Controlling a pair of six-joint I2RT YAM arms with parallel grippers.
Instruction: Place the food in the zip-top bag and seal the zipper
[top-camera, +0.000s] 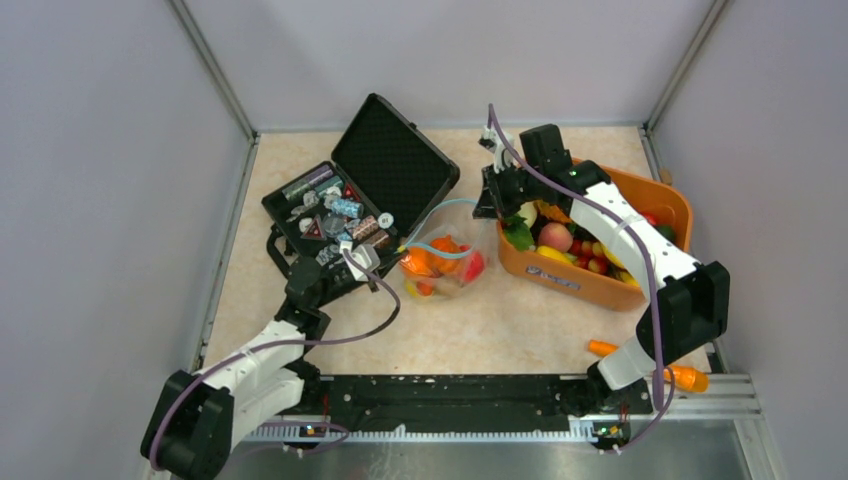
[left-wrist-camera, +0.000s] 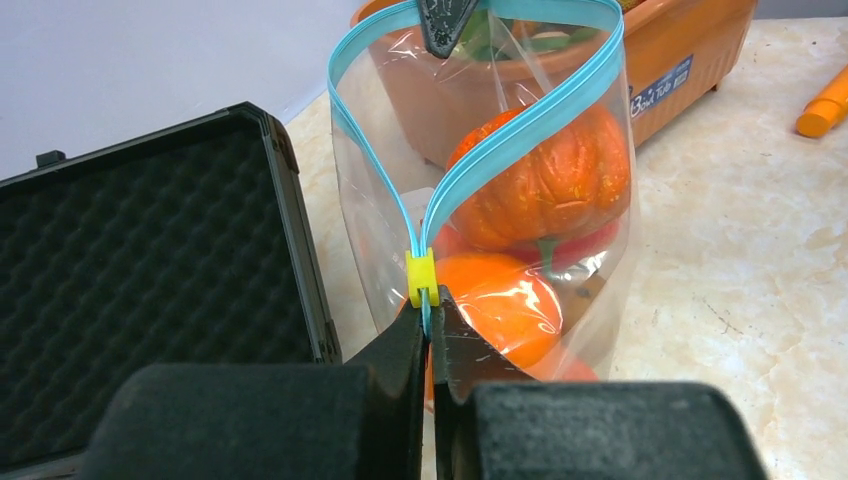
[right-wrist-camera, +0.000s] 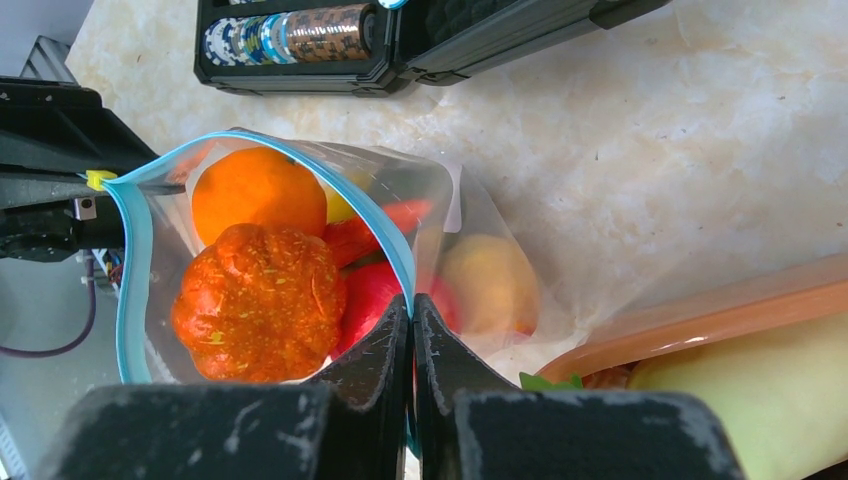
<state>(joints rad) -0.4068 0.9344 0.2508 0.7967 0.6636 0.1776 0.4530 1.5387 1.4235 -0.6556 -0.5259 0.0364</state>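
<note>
On the beige worktop (top-camera: 480, 320), held the bag (top-camera: 445, 262), food (left-wrist-camera: 550, 185) inside, between case (top-camera: 370, 190) and basket (top-camera: 600, 282). Clamped left pincer (left-wrist-camera: 430, 320) on the zipper (left-wrist-camera: 520, 125) by its slider (left-wrist-camera: 421, 278), right pincer (right-wrist-camera: 411, 310) at its far end, likely tautening it for sealing.

Bag: clear plastic zip-top bag (top-camera: 445, 262), mid-table on the beige stone-pattern table (top-camera: 500, 325).
Left of bag: open black hard case (top-camera: 395, 165), just beside.
Right of bag: orange plastic basket (top-camera: 585, 285), just beside.
In bag: plastic toy fruits and vegetables (left-wrist-camera: 545, 185).
In basket: further toy produce (top-camera: 556, 237).
Before basket: orange carrot-like stick (top-camera: 603, 348), apart.
</note>
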